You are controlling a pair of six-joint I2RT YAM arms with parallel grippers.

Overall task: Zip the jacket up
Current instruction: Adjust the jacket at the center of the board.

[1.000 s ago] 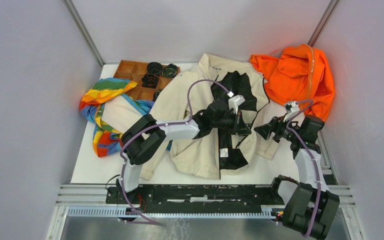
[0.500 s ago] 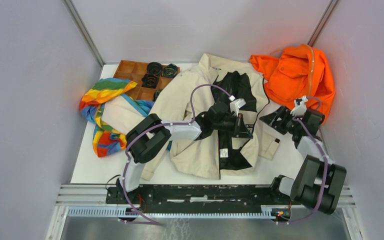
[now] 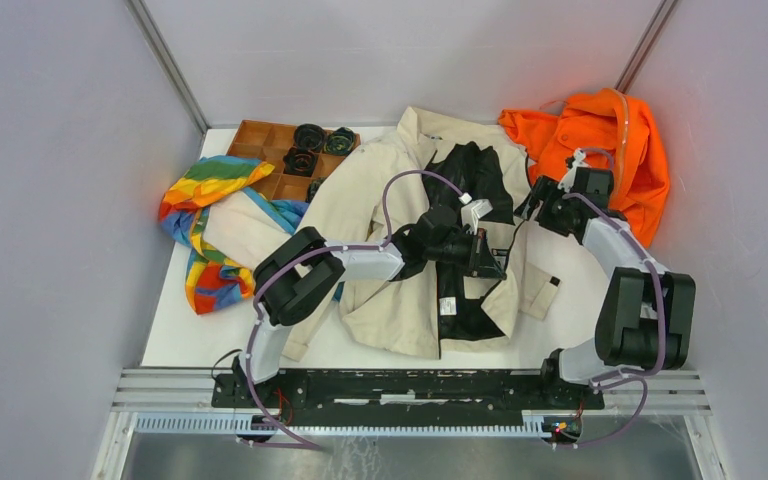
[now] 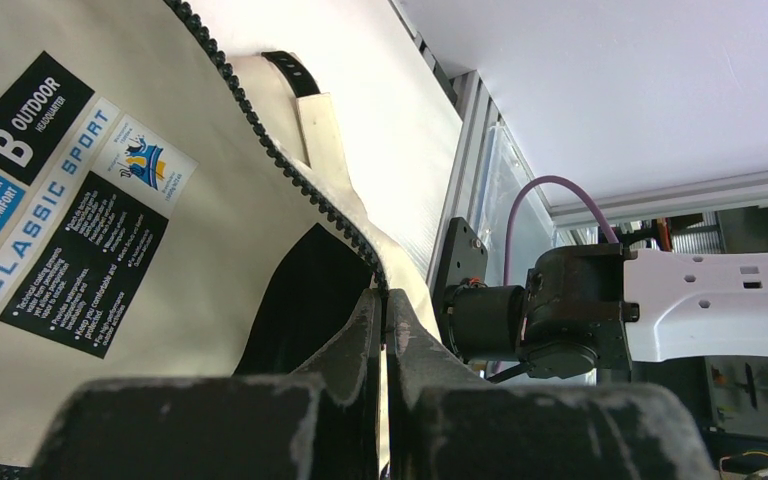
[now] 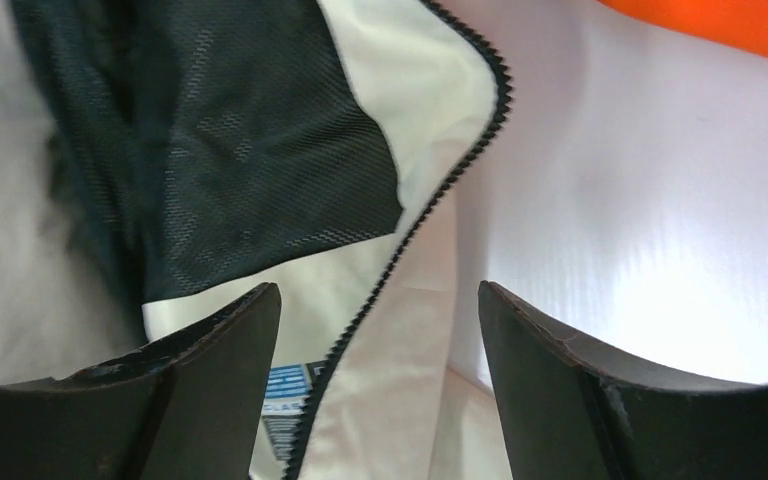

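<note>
A robotics lab test cell: plain grey panel walls [image 3: 60, 200] enclose a white table [image 3: 175, 340], with an aluminium rail [image 3: 160, 383] along its near edge.

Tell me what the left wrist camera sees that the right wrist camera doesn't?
Only the left wrist view shows the left gripper shut on the zipper edge of the jacket, plus the other arm beyond. Only the right wrist view shows the open right gripper and a corner of the orange garment. Both show the cream jacket, its black lining and dark zipper teeth.
</note>
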